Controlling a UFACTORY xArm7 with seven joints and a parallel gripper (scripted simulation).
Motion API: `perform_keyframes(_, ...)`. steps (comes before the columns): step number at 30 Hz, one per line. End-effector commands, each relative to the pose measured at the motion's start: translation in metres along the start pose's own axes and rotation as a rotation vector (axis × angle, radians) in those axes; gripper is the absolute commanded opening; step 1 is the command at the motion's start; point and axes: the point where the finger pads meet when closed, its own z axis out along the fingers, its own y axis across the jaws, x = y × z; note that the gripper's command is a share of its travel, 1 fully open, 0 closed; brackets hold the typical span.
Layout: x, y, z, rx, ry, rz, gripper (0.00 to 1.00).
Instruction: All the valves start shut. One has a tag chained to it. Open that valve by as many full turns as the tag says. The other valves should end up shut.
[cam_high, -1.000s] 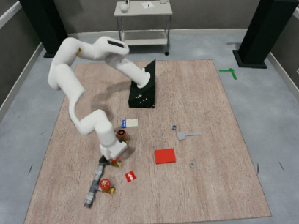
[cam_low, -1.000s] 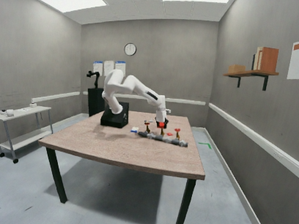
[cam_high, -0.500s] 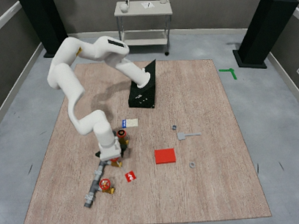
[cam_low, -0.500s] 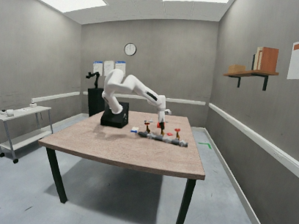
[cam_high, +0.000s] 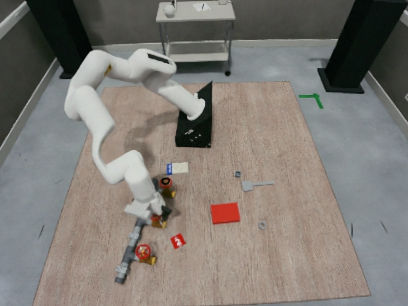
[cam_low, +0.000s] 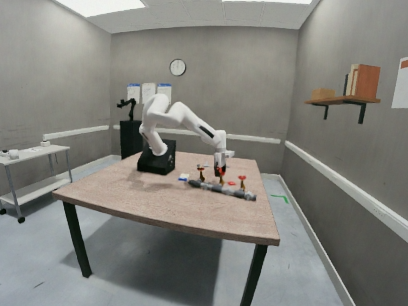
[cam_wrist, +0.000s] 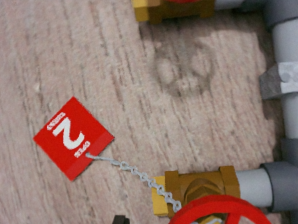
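Observation:
A grey pipe (cam_high: 131, 250) near the table's front left carries three brass valves with red handwheels. A red tag (cam_high: 178, 241) reading "2" lies on the table; in the wrist view the tag (cam_wrist: 73, 137) is chained to the valve at the bottom edge (cam_wrist: 212, 197). That is the middle valve (cam_high: 159, 219). The far valve (cam_high: 167, 185) and the near valve (cam_high: 144, 251) carry no tag; the near valve's base shows at the top of the wrist view (cam_wrist: 172, 7). My gripper (cam_high: 161, 214) is open and empty, right above the middle valve, also in the exterior view (cam_low: 220, 172).
A black box (cam_high: 194, 125) stands mid-table by the arm's base. A blue and white card (cam_high: 177, 168) lies next to the far valve. A red block (cam_high: 225, 213), a grey key-like tool (cam_high: 257, 185) and two small nuts (cam_high: 238, 174) (cam_high: 261, 225) lie to the right.

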Motion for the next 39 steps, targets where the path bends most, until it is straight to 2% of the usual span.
perform_keyframes(1,0.0016,-0.0016,-0.0024,-0.005,0.029,0.194,1.00)
perform_keyframes(2,0.0016,-0.0016,-0.0024,-0.001,0.029,0.318,1.00)
perform_keyframes(16,0.0016,-0.0016,-0.0024,0.001,0.048,0.874,1.00)
perform_keyframes(18,0.0016,-0.0016,-0.0024,0.001,0.048,0.874,1.00)
perform_keyframes(19,0.0016,-0.0016,-0.0024,-0.003,0.063,0.991,1.00)
perform_keyframes(23,0.0016,-0.0016,-0.0024,-0.012,0.094,1.127,1.00)
perform_keyframes(35,0.0016,-0.0016,-0.0024,-0.012,0.095,1.129,1.00)
perform_keyframes(36,0.0016,-0.0016,-0.0024,-0.012,0.095,1.129,0.00)
perform_keyframes(39,0.0016,-0.0016,-0.0024,-0.012,0.095,1.129,0.00)
